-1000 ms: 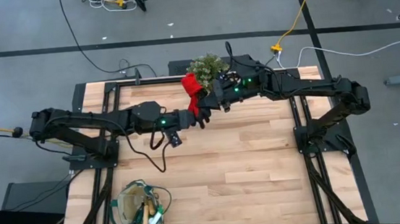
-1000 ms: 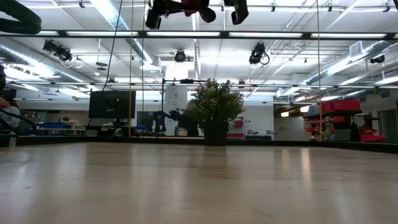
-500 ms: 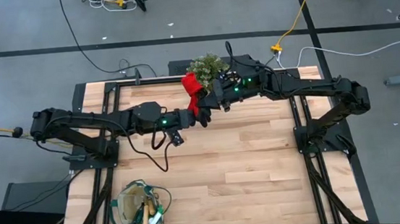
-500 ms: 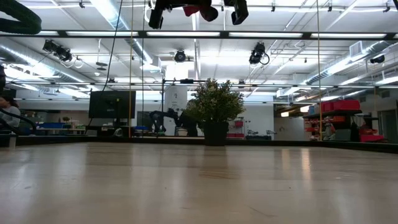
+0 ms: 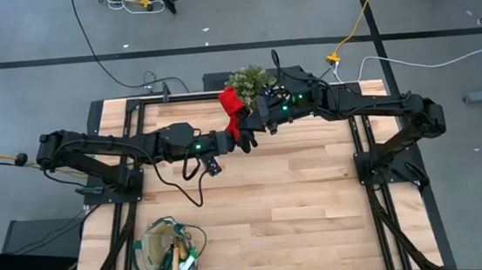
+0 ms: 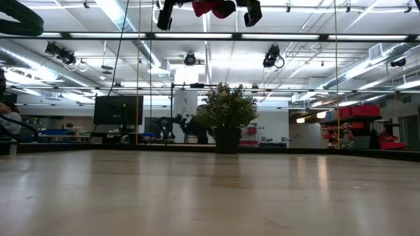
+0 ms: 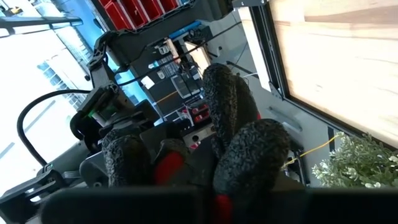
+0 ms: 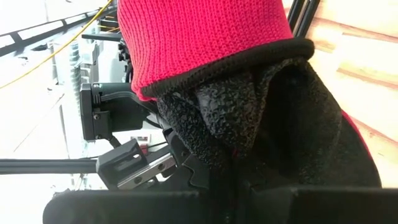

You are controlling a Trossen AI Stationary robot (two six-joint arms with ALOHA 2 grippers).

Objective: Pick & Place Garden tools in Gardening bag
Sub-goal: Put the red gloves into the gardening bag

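Barely shifted, both the left gripper [image 5: 243, 141] and right gripper [image 5: 250, 121] clamp the glove [image 5: 233, 109]; no writing legible.

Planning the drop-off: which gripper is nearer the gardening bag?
Left. The left gripper is mid-table at the glove, diagonally away from the gardening bag at the near left edge. The right gripper meets the glove from slightly farther off.

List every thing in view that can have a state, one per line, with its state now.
glove: held in the air between both grippers, above the table's far side.
left gripper: shut on glove, at the finger end.
right gripper: shut on glove, near the red cuff.
gardening bag: upright, open, at the near left edge, wooden-handled tools inside.
potted plant: upright at the far edge.
table: bare wood in the middle.
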